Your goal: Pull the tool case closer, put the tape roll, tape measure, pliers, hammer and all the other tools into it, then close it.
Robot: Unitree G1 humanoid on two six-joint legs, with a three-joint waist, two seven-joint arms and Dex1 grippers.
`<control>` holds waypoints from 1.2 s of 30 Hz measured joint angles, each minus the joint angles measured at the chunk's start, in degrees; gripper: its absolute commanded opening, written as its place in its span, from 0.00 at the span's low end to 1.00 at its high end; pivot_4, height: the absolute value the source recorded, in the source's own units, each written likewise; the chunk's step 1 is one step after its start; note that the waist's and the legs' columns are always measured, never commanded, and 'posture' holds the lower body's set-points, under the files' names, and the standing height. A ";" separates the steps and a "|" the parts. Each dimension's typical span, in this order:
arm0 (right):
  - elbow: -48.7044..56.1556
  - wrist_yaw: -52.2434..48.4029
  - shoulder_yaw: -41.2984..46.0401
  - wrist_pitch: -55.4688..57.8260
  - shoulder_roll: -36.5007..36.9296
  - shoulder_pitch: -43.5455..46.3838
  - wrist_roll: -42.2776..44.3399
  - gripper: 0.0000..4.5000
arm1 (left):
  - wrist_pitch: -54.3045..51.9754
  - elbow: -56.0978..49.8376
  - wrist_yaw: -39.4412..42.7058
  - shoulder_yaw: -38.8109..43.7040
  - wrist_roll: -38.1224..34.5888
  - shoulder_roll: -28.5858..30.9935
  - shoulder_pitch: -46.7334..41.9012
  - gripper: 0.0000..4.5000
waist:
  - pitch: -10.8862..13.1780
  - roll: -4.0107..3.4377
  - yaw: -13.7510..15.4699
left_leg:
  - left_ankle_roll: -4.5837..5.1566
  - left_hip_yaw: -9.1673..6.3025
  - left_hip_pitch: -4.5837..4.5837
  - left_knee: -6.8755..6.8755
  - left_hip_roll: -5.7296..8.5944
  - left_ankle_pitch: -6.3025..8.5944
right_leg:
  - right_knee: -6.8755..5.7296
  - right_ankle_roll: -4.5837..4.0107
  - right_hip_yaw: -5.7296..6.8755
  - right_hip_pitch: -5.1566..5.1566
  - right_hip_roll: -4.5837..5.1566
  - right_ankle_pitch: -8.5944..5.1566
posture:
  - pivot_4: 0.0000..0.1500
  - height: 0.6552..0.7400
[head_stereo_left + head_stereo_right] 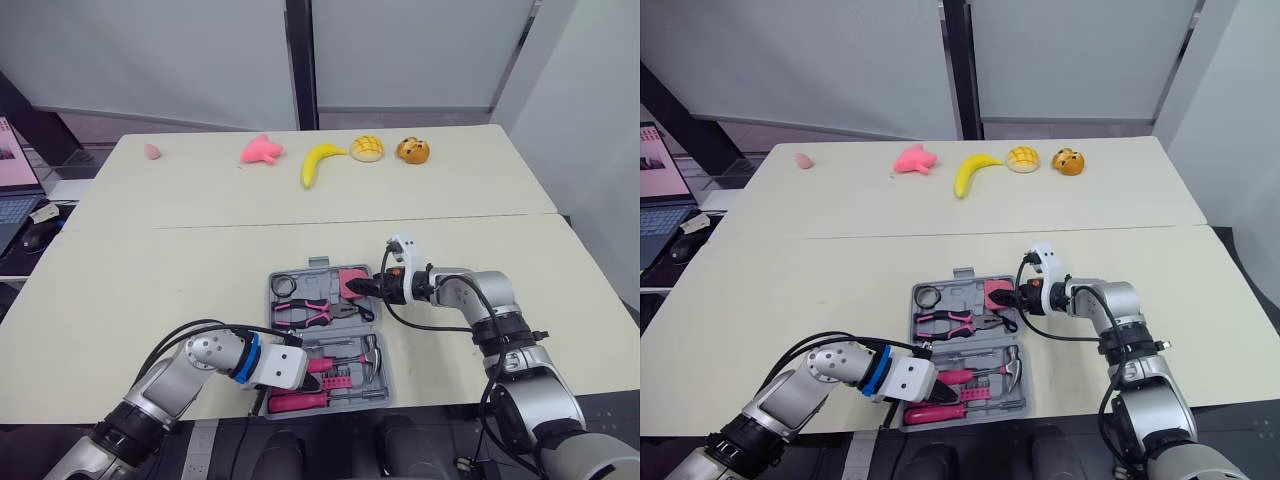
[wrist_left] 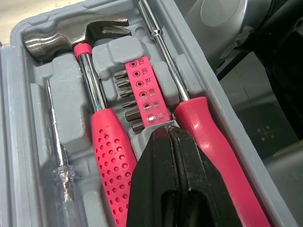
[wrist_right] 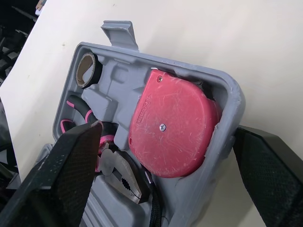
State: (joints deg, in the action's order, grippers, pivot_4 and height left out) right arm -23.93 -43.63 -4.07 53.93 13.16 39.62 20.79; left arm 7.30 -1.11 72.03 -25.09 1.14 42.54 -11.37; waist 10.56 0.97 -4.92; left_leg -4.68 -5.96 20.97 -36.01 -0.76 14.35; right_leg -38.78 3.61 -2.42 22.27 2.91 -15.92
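Observation:
The grey tool case (image 1: 318, 268) lies open near the table's front edge. It holds the tape roll (image 1: 283, 286), the pink tape measure (image 3: 170, 125), the pliers (image 1: 315, 312), the hammer (image 2: 94, 94), a pink-handled screwdriver (image 2: 213, 142) and a pink bit strip (image 2: 141, 87). My left gripper (image 2: 166, 131) is shut with nothing in it, its tips resting at the near end of the bit strip, between the hammer handle and the screwdriver. My right gripper (image 3: 165, 132) is open and straddles the case's far right corner: one finger is over the pliers, the other outside the case wall (image 3: 228, 92).
On the far table lie a small pink item (image 1: 152, 151), a pink toy (image 1: 262, 149), a banana (image 1: 318, 161), a yellow bun (image 1: 366, 148) and a brown bun (image 1: 412, 150). A laptop (image 1: 12, 185) and mouse (image 1: 40, 235) sit off the left edge.

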 measured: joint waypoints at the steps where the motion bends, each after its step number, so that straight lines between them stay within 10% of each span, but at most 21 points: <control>1: 0.00 -0.22 0.00 -0.23 -0.02 0.07 0.02 0.99 | 0.54 0.31 -0.08 -0.02 0.00 0.00 0.03 0.00 | 0.00 0.00 0.00 | 0.00 0.00 0.00 0.00 0.00 0.00 | 0.00 0.00 0.00 0.00 0.00 0.00 | 1.00 0.96; 36: 24.08 -16.39 -10.17 -5.56 11.48 -2.28 0.29 0.99 | 12.18 8.51 -4.66 0.22 -0.75 -2.28 1.28 0.00 | -0.30 -0.48 0.84 | 0.00 -0.04 -0.09 -0.01 0.00 0.00 | 0.03 0.29 0.04 -0.12 0.02 -0.17 | 1.00 0.96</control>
State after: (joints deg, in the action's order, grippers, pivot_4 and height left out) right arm 0.15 -60.01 -14.24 48.37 24.64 37.33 21.08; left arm 19.48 7.41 67.37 -24.86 0.38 40.26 -10.09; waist 10.25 0.49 -4.07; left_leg -4.68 -6.00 20.88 -36.02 -0.76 14.35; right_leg -38.75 3.90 -2.38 22.15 2.93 -16.09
